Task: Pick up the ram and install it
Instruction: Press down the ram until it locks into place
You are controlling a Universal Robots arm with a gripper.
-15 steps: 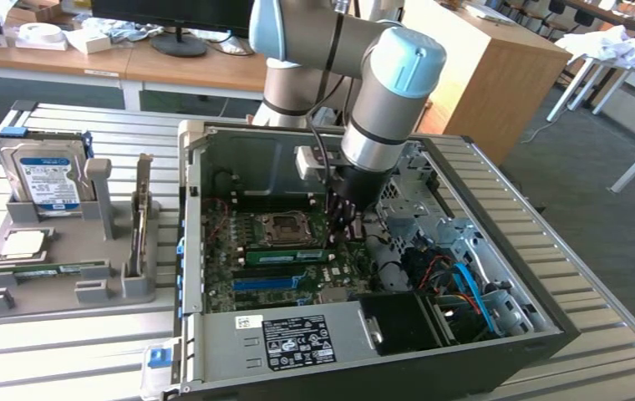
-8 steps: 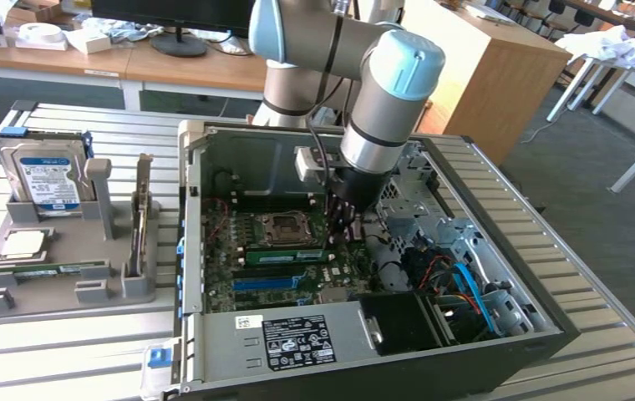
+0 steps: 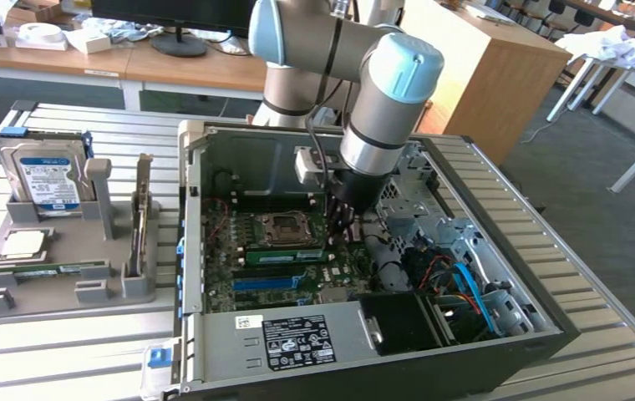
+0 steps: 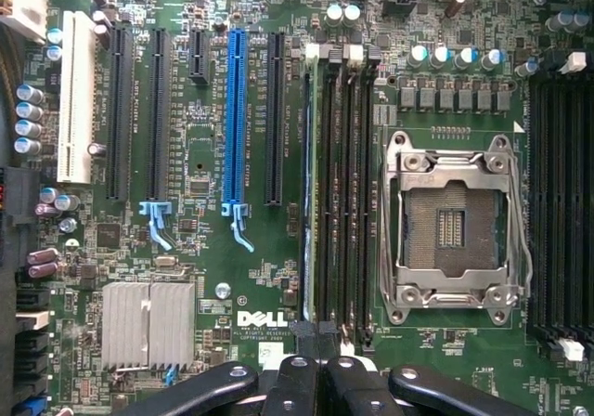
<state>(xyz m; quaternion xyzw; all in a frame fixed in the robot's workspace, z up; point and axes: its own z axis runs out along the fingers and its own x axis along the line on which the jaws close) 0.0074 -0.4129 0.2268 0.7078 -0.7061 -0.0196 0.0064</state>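
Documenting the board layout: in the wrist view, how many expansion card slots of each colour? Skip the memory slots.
Black card slots: 4 (3 long, 1 short)
Blue card slot: 1
White card slot: 1
Total: 6

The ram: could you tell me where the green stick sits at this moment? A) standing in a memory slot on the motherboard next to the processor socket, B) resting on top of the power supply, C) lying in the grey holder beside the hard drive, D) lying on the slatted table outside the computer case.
A: the ram stands in a slot beside the empty processor socket, with the shut gripper just above its end.
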